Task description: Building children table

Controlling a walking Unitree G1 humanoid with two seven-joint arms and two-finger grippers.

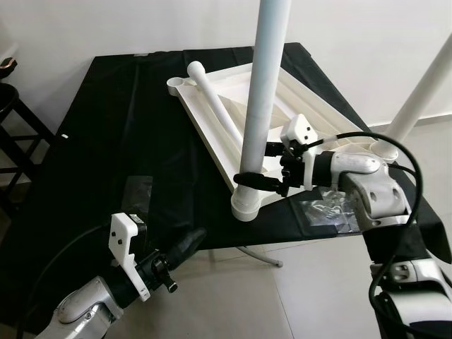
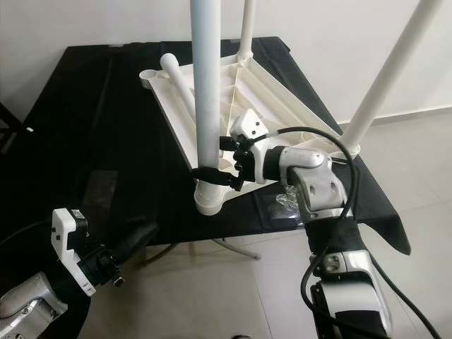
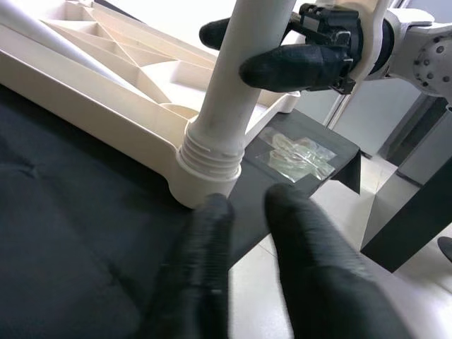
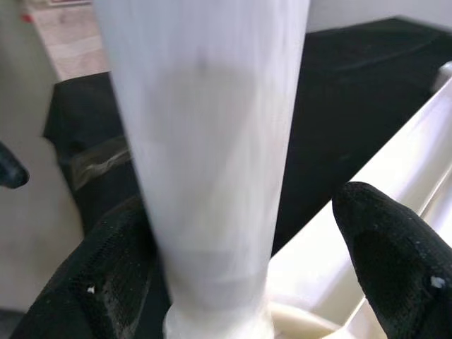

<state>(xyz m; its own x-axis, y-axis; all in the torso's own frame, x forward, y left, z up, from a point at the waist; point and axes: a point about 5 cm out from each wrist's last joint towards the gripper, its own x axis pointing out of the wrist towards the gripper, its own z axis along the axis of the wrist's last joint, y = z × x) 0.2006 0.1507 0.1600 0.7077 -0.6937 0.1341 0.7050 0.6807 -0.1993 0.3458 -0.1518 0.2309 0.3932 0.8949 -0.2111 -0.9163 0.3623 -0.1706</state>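
The right gripper [image 1: 254, 180], fingers spread around but not clamping the upright table leg [image 1: 263, 92] above its corner socket [image 1: 247, 203], should grip squarely before twisting; the left gripper [image 1: 189, 244] waits below, slightly parted.

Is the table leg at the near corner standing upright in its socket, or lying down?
Upright. The near leg rises from the corner socket of the upside-down tabletop; the right claw surrounds it.

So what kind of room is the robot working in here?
Probably a room in a home, though sparse. A plain white wall and tiled floor surround a black table, where the upturned white children's tabletop lies. A dark stool stands at the robot's left.
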